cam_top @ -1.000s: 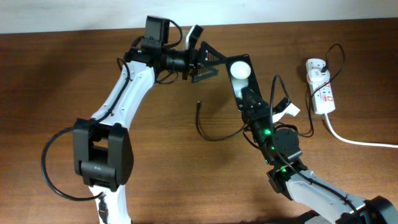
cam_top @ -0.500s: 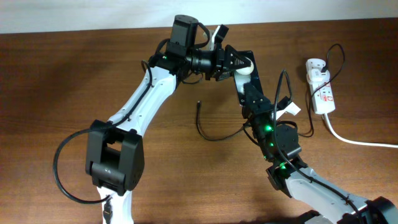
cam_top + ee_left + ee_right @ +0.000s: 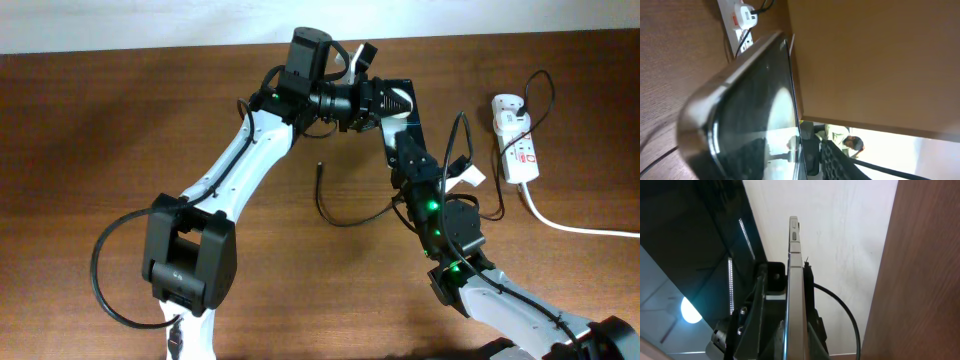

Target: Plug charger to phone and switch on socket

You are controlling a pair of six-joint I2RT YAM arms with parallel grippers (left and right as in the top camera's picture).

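since your right gripper (image 3: 397,120) is clamped on the phone (image 3: 402,97), raising it flat over the table (image 3: 120,120), your left gripper (image 3: 376,100) (apart or together, cannot tell) crowds its face, likely to steady it, while the charger plug tip (image 3: 319,167) lies well apart.

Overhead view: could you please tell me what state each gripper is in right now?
Left gripper: at the phone, grip cannot be told.
Right gripper: closed, holding the phone.
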